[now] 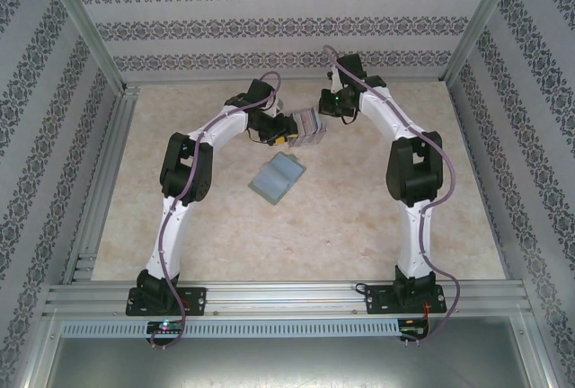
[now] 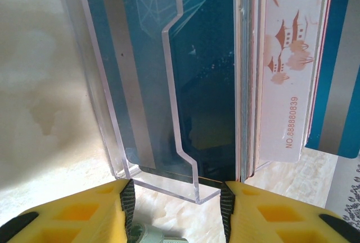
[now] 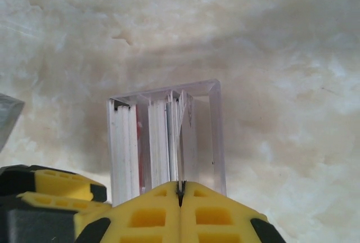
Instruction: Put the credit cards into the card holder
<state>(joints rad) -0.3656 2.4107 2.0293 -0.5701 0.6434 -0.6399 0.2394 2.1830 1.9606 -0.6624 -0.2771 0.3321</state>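
Right wrist view: yellow fingers (image 3: 152,209) of right gripper (image 3: 180,189) pressed together at the near ends of the credit cards (image 3: 169,136), packed in a clear case (image 3: 216,136); unclear whether pinching one card edge or nothing. Left wrist view: left gripper (image 2: 175,192) half spread, not yet clamping the case's lower edge. Case standing on the far half of the table (image 1: 404,244), between both grippers. Card holder (image 1: 277,179) lying open near the table's middle, close in front of the cards.

Likely risks: drawing out several cards or none through so thin a pinch; case twisting once clamped; loose cards spilling onto the table. Ample bare room toward every edge; tight only between the two grippers.
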